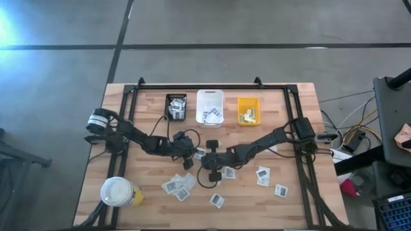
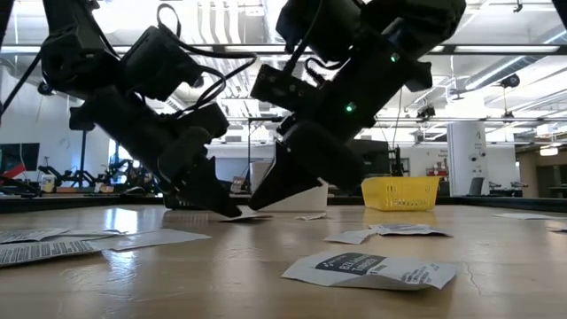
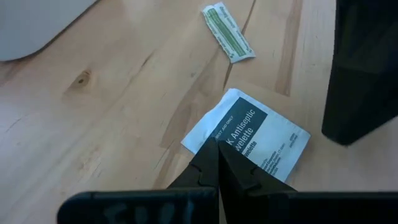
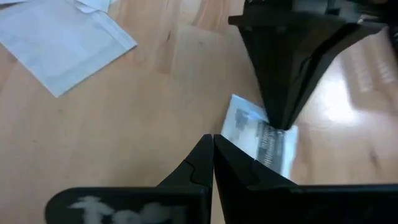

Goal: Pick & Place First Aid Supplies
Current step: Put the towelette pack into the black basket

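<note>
A white packet with a dark printed patch [image 3: 252, 140] lies flat on the wooden table's middle [image 1: 200, 153]. My left gripper [image 3: 215, 143] is shut, slanting down, its tip at that packet's edge. My right gripper [image 4: 213, 138] is shut too and slants down from the other side, its tip beside the same packet [image 4: 258, 140]. In the low view both tips [image 2: 234, 212] [image 2: 257, 206] come down close together at the tabletop. More first aid supplies lie around: a narrow green strip [image 3: 228, 25] and white squares [image 1: 178, 186] [image 1: 262, 175]. My left gripper sets its shut fingertips [image 4: 283, 124] down on the dark-printed packet near one edge [image 3: 225, 146], slanting from above and from the table's left. The packet lies flat on the table. My right gripper stands right next to the packet's other side; whether it touches I cannot tell.
Black [image 1: 176, 107], white [image 1: 209, 107] and yellow [image 1: 248, 110] bins stand in a row at the far edge. A white-lidded cup [image 1: 117, 192] stands near left. Loose packets [image 1: 217, 200] [image 1: 280, 190] lie toward the near edge, one close to the low camera [image 2: 368, 268].
</note>
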Robot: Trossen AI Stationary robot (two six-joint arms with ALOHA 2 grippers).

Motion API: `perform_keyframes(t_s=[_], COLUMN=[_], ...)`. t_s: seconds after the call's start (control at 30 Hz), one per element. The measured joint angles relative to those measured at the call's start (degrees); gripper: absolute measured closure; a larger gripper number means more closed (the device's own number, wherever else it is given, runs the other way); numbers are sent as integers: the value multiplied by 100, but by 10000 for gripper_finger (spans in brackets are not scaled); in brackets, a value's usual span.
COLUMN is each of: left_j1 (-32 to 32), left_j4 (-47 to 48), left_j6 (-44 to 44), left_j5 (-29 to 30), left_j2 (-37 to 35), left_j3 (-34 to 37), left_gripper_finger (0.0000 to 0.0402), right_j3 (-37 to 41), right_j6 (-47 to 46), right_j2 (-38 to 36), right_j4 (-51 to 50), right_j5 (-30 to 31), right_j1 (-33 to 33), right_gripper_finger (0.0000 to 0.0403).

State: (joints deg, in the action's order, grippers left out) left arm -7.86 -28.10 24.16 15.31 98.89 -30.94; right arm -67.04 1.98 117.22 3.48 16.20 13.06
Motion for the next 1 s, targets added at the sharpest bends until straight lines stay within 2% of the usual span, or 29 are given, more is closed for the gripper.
perform_keyframes(t_s=[0.2, 0.37, 0.67, 0.9, 1.0], left_j1=[17, 22, 30, 31, 31], left_j4=[355, 363, 364, 371, 370], left_j6=[136, 150, 300, 355, 461], left_j5=[-4, -21, -176, -370, -406], left_j2=[-2, 6, 13, 16, 18], left_j3=[2, 6, 14, 9, 9], left_gripper_finger=[401, 401, 401, 401, 401], right_j3=[-294, -570, -416, -347, -428], right_j6=[755, 1770, 4072, 4663, 4813], right_j2=[-163, -140, -122, 202, 381], right_j4=[-771, -1558, -1313, -831, -638], right_j5=[18, 26, 69, 414, 840], right_j1=[4, -10, -9, 11, 63], right_gripper_finger=[392, 361, 292, 280, 285])
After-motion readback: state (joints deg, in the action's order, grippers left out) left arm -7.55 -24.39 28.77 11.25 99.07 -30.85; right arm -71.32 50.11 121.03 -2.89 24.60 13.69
